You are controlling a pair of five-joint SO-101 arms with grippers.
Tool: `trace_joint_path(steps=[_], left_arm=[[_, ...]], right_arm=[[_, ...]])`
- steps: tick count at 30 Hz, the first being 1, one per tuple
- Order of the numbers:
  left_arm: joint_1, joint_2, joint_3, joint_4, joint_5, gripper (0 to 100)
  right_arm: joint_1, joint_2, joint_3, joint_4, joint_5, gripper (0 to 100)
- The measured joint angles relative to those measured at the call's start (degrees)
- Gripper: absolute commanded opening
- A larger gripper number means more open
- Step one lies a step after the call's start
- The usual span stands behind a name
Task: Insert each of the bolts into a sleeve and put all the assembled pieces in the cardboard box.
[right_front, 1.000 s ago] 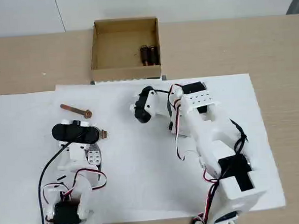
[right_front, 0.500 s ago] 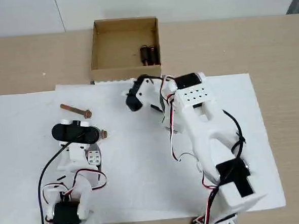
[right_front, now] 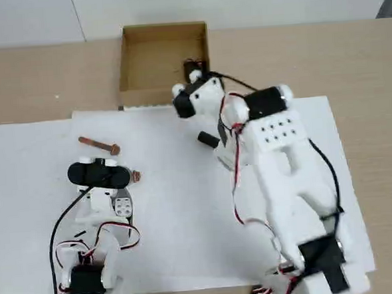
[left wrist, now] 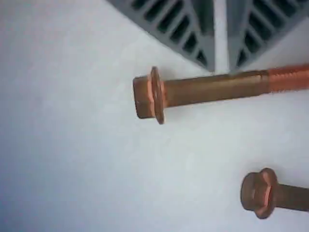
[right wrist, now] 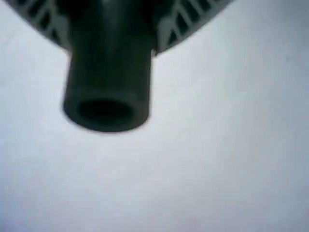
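One copper bolt is lying loose on the white sheet, apparently waiting its turn. Just beside it, the left tool is hovering with its jaws drawn nearly together and clasping nothing. Its tips are sitting right at the shank of a second bolt, likely staged for pickup. The cardboard box is sitting on the surface beyond the sheet. Near the box's front wall, the right tool is clenching a black sleeve with its open bore facing outward, seemingly to receive a bolt.

Coppery metal bolts, matt black sleeve
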Motion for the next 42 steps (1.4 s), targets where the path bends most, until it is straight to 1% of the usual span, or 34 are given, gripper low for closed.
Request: trace_joint_path(steps=[7, 15, 19, 21, 26, 30, 34, 38, 42], left_arm=[[0.0, 0.0, 0.0, 0.0, -0.7, 1], [0.0, 0.0, 0.0, 0.0, -1.0, 1], [0.0, 0.0, 0.0, 0.0, -1.1, 1], [0.0, 0.0, -0.7, 1.7, -1.1, 1], [0.0, 0.0, -6.4, 7.5, -1.3, 1], [0.0, 0.7, -12.3, 8.4, -4.7, 1], [0.0, 8.3, -20.9, 8.4, -6.2, 1], [0.0, 22.1, -33.1, 8.4, -6.3, 1], [0.0, 39.3, -46.2, 8.5, -6.8, 1]], right_arm=[[0.4, -17.7, 12.1, 0.0, -4.0, 0.7], [1.7, -37.6, 29.5, -0.6, -11.2, 0.4], [5.7, -45.1, 36.4, -3.3, -15.0, 0.4], [9.1, -47.6, 38.3, -4.6, -15.7, 0.4], [17.1, -50.7, 39.8, -6.2, -16.2, 0.4], [22.3, -51.0, 40.4, -7.6, -16.8, 0.4], [25.7, -51.1, 40.4, -10.8, -21.5, 0.4], [26.1, -51.1, 40.4, -13.7, -24.7, 0.4], [26.5, -51.1, 40.7, -15.0, -26.3, 0.4]])
